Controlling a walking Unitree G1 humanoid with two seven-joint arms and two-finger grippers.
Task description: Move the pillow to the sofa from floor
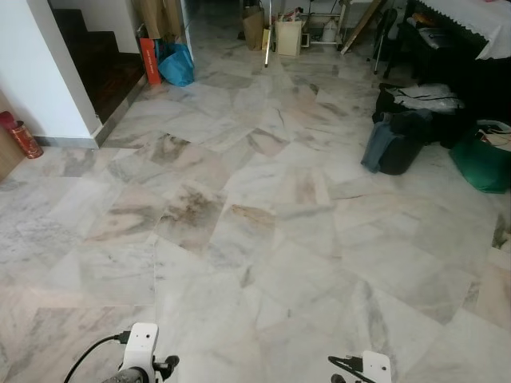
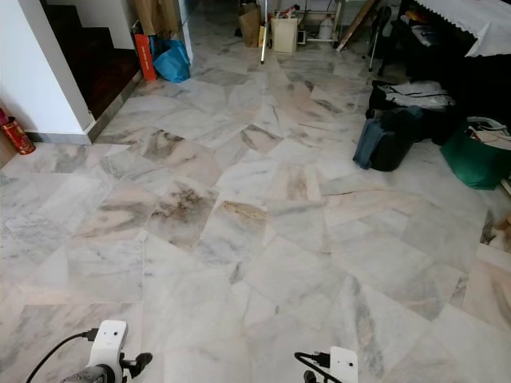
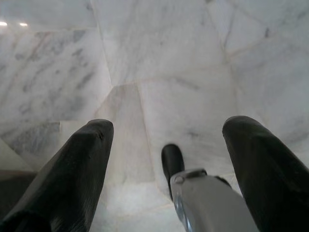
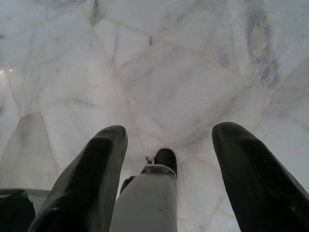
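Pillow and sofa are both yet to be found: ahead of the two grippers lies only bare marble floor [image 1: 263,239], so the step in hand looks like searching or walking toward the pillow, with nothing picked up. The left gripper [image 3: 169,145] hangs low at the robot's side, its two black fingers [image 3: 79,164] spread apart over the floor tiles with nothing between them. The right gripper [image 4: 169,145] hangs the same way, fingers apart and empty. Far ahead of the right gripper and off to its right sit dark bags [image 1: 399,140] and a green bag [image 1: 483,163]; far ahead of the left gripper stand a blue bag [image 1: 177,65] and a red fire extinguisher [image 1: 22,137] by the white wall [image 1: 32,72]. The next move probably calls for turning or walking until the pillow comes into sight, then bending down to it.
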